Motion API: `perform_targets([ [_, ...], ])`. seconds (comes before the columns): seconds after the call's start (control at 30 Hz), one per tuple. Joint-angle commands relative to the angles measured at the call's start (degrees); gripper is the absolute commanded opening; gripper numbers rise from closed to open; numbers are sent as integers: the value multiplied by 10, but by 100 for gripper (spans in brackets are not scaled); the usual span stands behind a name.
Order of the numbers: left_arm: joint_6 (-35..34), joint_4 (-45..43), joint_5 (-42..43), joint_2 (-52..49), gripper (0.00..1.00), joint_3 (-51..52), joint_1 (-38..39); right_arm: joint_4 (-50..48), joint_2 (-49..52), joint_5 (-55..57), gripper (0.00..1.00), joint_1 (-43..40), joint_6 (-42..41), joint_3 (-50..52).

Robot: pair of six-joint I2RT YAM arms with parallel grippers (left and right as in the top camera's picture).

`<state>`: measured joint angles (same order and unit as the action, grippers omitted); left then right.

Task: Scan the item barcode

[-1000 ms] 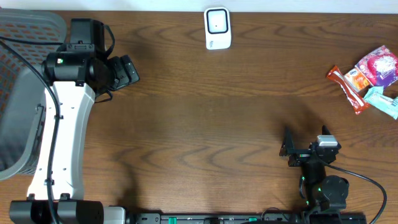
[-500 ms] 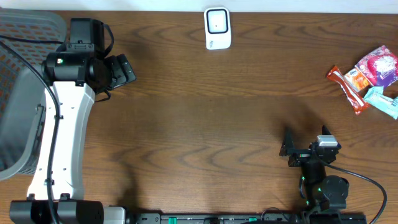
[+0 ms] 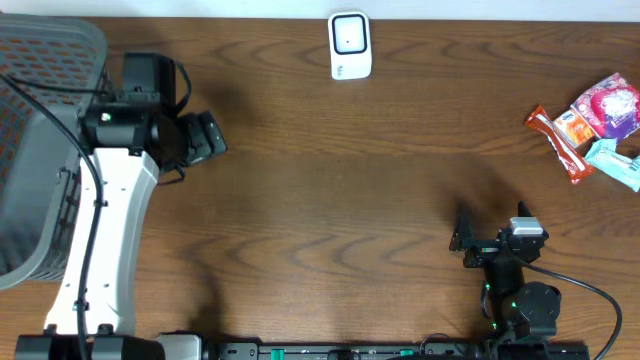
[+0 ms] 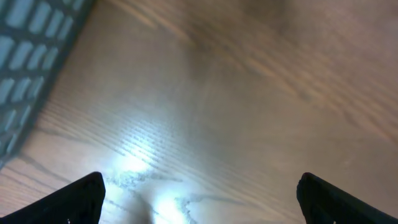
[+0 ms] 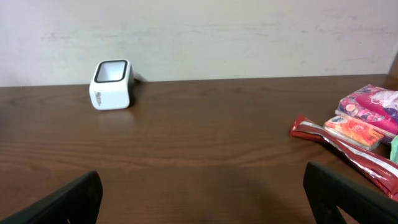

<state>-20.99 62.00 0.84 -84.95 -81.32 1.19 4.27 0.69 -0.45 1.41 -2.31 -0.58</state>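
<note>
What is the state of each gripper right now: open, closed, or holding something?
Left gripper: open, holding nothing.
Right gripper: open, holding nothing.

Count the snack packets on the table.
4, clustered at the far right: pink packet, orange packet, long red bar, pale blue packet; more may lie off-frame.
</note>
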Motion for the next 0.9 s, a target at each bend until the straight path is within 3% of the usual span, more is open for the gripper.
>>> perform_targets([
  [0.0,10,-22,2,39,98,47,3,0,-4,2,99,-2,-4,3],
  [0.23,21,-82,6,133,98,150,3,0,-4,2,99,-2,-4,3],
  [0.47,121,-177,96,252,98,263,3,0,-4,2,99,-2,-4,3],
  [0.87,124,-337,103,456,98,473,3,0,-4,2,99,-2,-4,3],
])
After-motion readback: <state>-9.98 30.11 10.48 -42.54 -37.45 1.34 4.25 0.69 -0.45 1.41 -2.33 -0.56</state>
